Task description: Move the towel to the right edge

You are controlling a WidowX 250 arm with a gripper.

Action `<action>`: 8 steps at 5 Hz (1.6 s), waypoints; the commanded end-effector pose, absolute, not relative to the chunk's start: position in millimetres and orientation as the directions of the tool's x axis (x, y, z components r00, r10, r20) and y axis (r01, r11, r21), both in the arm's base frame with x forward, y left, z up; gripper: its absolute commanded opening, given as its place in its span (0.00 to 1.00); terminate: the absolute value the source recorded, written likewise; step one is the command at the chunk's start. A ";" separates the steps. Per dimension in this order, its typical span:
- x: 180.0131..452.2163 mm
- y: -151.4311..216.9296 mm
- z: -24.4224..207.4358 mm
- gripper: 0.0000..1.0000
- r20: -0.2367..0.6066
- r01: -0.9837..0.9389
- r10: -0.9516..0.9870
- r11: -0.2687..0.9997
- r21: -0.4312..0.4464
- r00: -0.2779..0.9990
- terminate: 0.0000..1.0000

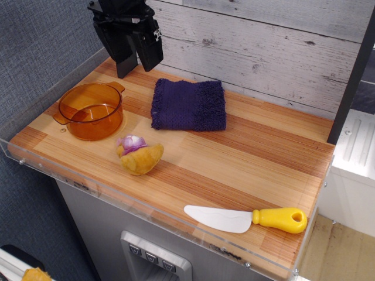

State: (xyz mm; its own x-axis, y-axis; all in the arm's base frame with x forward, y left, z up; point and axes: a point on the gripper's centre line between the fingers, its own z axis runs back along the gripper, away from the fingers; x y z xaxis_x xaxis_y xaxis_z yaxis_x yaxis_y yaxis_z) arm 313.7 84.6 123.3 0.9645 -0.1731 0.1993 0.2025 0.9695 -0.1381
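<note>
Now hanging high at the far left, above the table: the gripper (133, 65), fingers spread a little, holding nothing. Lying flat near the far wall, just right of the orange pot (91, 110): the purple towel (188, 105), not touched yet. Maybe going wrong: pinching only fuzz and dropping it, or dragging it low and bumping the toy food (139, 154). Maybe pushing too far and sliding it over the right edge (326, 175), past the thin clear rim. Waiting to the right: lots of bare wood. Resting well away at the near side: the yellow-handled knife (246, 218).
</note>
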 end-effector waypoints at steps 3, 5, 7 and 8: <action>322.0 82.9 149.1 1.00 0.320 0.229 -0.186 0.968 -0.104 0.929 0.00; 324.1 85.5 138.6 1.00 0.413 0.215 -0.184 0.976 -0.030 0.892 0.00; 344.9 94.6 80.5 1.00 0.264 0.165 -0.145 0.985 -0.058 0.954 0.00; 362.0 96.2 61.6 1.00 0.223 0.157 -0.140 0.986 -0.058 0.965 0.00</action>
State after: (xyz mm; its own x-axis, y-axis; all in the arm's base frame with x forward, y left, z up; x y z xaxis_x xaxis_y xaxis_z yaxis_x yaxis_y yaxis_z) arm 358.6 94.3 45.3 0.9740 -0.1346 0.1823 0.1515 0.9851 -0.0820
